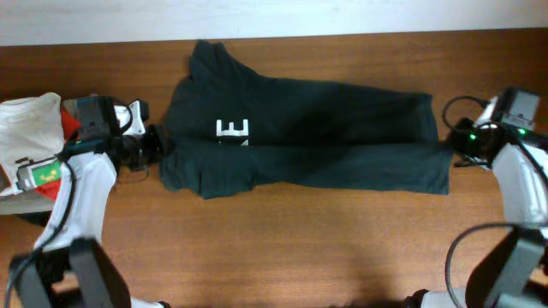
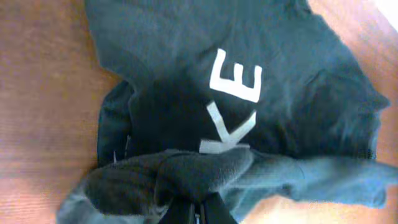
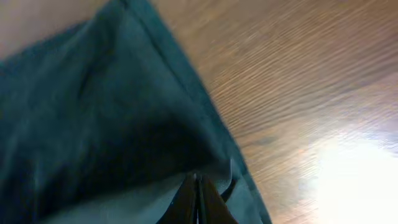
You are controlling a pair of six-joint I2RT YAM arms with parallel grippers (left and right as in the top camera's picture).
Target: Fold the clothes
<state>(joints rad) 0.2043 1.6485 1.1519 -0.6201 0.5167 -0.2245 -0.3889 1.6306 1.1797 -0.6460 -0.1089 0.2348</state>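
The dark green T-shirt (image 1: 317, 137) lies stretched lengthwise across the table, folded along its length, with the white print (image 1: 232, 130) near its left end. My left gripper (image 1: 157, 144) is shut on the shirt's left edge; in the left wrist view its fingers (image 2: 198, 211) pinch a bunched fold of the shirt (image 2: 280, 74) below the white letters (image 2: 233, 99). My right gripper (image 1: 454, 147) is shut on the shirt's right end; in the right wrist view its fingers (image 3: 198, 193) clamp the cloth (image 3: 93, 112) near the hem.
A white shirt with a green patch (image 1: 34, 137) and a red garment (image 1: 70, 124) lie piled at the table's left edge. Bare wooden table (image 1: 300, 248) runs along the front. A white wall edge (image 1: 103, 21) borders the back.
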